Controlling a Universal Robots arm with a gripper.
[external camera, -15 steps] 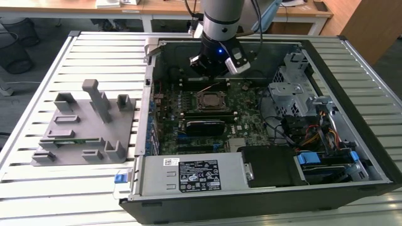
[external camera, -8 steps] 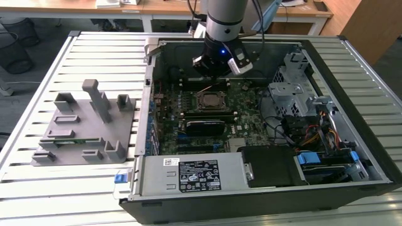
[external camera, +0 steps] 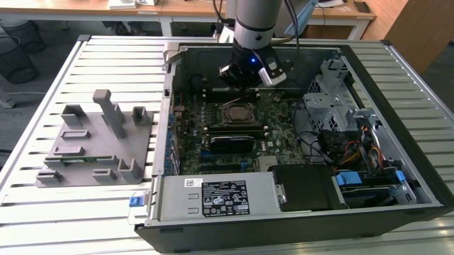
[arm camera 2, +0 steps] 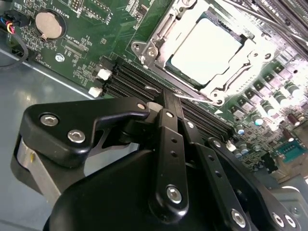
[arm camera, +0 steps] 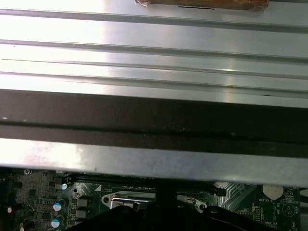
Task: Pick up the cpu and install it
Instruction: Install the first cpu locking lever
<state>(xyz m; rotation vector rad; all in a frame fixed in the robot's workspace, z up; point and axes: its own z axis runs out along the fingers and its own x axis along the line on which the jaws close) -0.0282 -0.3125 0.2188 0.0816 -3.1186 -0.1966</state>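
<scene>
In the second wrist view the pincer (arm camera 2: 168,103) hangs with fingers drawn together, holding nothing, just short of the cpu (arm camera 2: 204,48) seated in its motherboard socket. The chip looks light, rigid, slick-topped and fragile beneath; edges offer the safest hold.

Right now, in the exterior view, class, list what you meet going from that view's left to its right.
Grey fixture block → cpu in its socket on the motherboard → metal drive cage → wooden cabinet.
</scene>
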